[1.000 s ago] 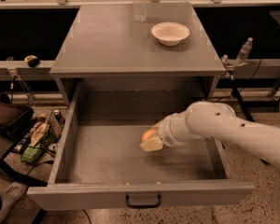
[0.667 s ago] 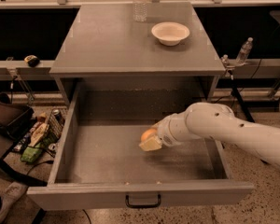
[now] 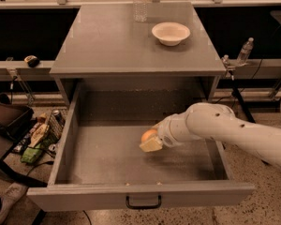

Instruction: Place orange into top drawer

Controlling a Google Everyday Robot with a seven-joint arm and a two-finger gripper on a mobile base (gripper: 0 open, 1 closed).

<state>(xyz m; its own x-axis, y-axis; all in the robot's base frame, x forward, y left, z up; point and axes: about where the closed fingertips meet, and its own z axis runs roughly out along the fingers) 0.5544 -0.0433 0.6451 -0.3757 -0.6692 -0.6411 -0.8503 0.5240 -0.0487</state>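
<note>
The top drawer (image 3: 145,197) of the grey cabinet is pulled wide open, its black handle at the centre of the front panel. My white arm reaches in from the right, and my gripper (image 3: 151,142) is inside the drawer, just above its floor near the middle. The orange (image 3: 148,135) sits in the gripper, with a pale finger (image 3: 151,146) below it. Only its upper left part shows.
On the cabinet top stand a white bowl (image 3: 171,33) at the right and a clear plastic bottle (image 3: 139,3) at the back. Another bottle (image 3: 244,51) stands on the ledge at the right. Bags and clutter (image 3: 37,137) lie on the floor at the left of the drawer.
</note>
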